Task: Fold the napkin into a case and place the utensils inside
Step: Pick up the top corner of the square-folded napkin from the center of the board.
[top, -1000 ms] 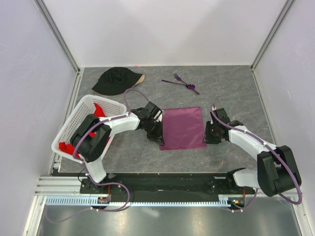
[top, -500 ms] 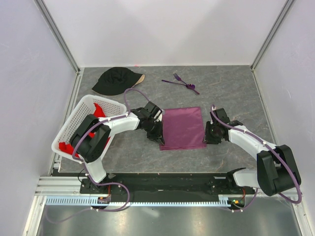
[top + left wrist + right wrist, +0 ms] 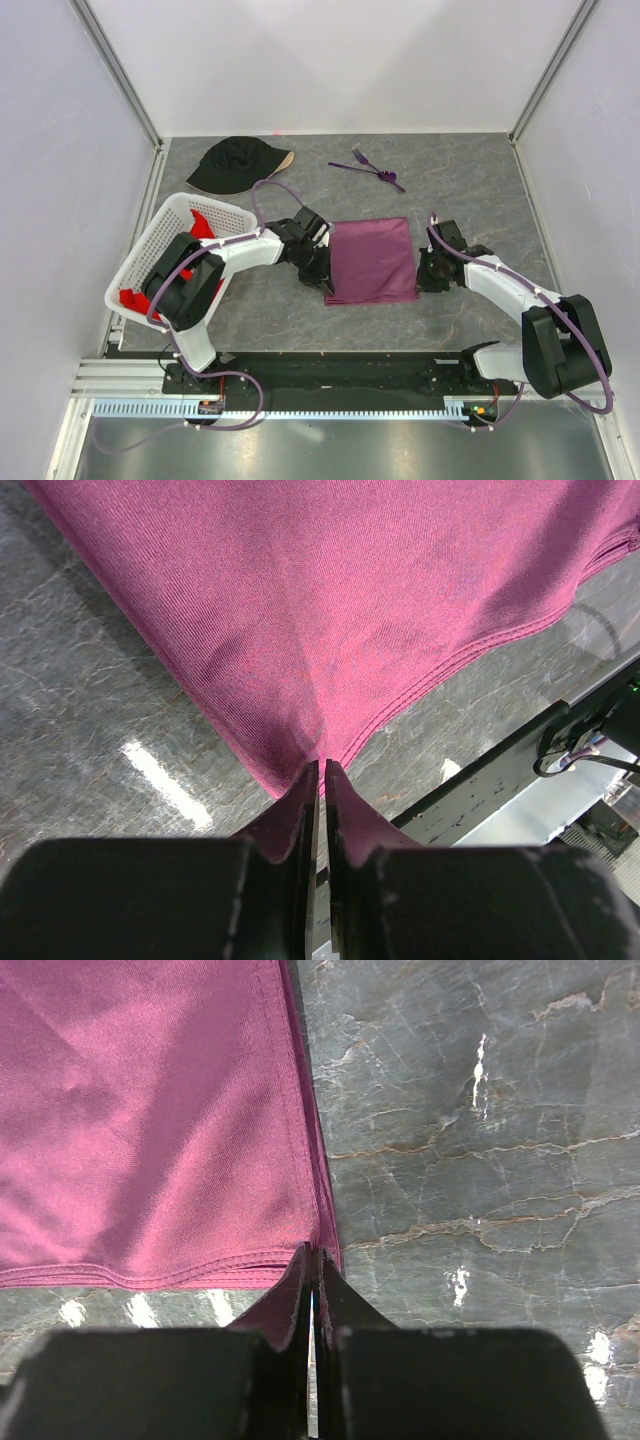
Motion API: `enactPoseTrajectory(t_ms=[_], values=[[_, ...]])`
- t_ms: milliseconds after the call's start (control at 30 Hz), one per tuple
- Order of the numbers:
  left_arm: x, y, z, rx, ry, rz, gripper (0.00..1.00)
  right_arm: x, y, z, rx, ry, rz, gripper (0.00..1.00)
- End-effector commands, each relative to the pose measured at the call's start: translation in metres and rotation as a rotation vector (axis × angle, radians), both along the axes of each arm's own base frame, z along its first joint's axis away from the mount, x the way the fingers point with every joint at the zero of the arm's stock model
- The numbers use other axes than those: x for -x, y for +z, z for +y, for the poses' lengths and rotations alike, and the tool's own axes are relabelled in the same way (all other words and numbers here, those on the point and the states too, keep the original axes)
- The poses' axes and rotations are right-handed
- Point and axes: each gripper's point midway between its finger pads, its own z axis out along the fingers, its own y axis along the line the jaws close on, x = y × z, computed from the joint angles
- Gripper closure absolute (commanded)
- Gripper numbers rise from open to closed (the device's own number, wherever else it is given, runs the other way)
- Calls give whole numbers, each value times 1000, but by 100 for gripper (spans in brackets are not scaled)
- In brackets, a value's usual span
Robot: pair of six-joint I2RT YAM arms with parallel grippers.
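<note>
Pressed together on cloth, both sets of jaws pinch the lower corners of the napkin [image 3: 372, 258]. In the top view it lies flat in the middle of the table [image 3: 480, 190], a folded, nearly square patch. The left gripper [image 3: 322, 268] sits at its lower left corner and the right gripper [image 3: 421, 272] at its lower right. The held edge runs left to right across the frame between them, and the rest of the cloth spreads toward the upper part of the frame. The utensils [image 3: 368, 168] lie well apart above the napkin, slanting slightly down to the right, about as far from one arm as the other. A black cap [image 3: 238, 165] rests at upper left, and a white basket [image 3: 165, 235] holding a red cloth [image 3: 130, 298] stands at left.

From the left wrist, the left gripper [image 3: 320, 780] at bottom centre is closed on a corner tip. The hemmed napkin [image 3: 330, 610] fans out above it over most of the frame.

From the right wrist, the right gripper [image 3: 313, 1265] is likewise closed. It pinches the lower right corner of the napkin [image 3: 150, 1110], where several stacked hems show along the bottom edge. Bare table fills the right half.

With both corners held, the next fold probably carries this edge up over the cloth.
</note>
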Motion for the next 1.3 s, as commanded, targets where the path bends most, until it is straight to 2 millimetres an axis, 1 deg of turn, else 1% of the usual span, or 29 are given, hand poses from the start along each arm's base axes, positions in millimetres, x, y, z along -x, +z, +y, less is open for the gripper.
enactPoseTrajectory(t_ms=[0, 100, 200, 233, 400, 633, 800, 933, 967, 1033, 1067, 1200, 1267], values=[[-6, 16, -7, 42, 7, -45, 89, -9, 9, 0, -1, -10, -36, 100], [-6, 16, -7, 40, 7, -43, 89, -8, 6, -3, 10, -22, -29, 100], [-5, 16, -6, 41, 6, -42, 89, -5, 2, -4, 11, -31, -15, 83], [-5, 16, -6, 41, 7, -44, 89, -5, 1, -3, 11, -30, -15, 82], [-5, 18, -5, 42, 9, -47, 89, -7, -1, -3, 8, -33, -19, 80], [-3, 17, -3, 33, 9, -47, 89, -2, -12, 0, -4, -28, 6, 79], [-2, 16, -2, 30, 7, -47, 89, -5, -12, 0, -1, -25, 2, 78], [-3, 15, -2, 28, 8, -47, 89, -5, -13, 0, -1, -21, 8, 78], [-2, 15, -1, 25, 8, -46, 89, -5, -13, 1, -4, -20, 6, 81], [-3, 15, 0, 22, 11, -55, 89, -8, -7, 2, -10, -21, -7, 85], [-4, 14, 1, 18, 16, -56, 89, -9, -4, 2, -12, -18, -16, 90], [-5, 13, 2, 9, 18, -59, 89, -18, 17, 3, -17, -17, -77, 94], [-6, 11, 2, 7, 17, -58, 89, -18, 21, 4, -21, -9, -80, 98]])
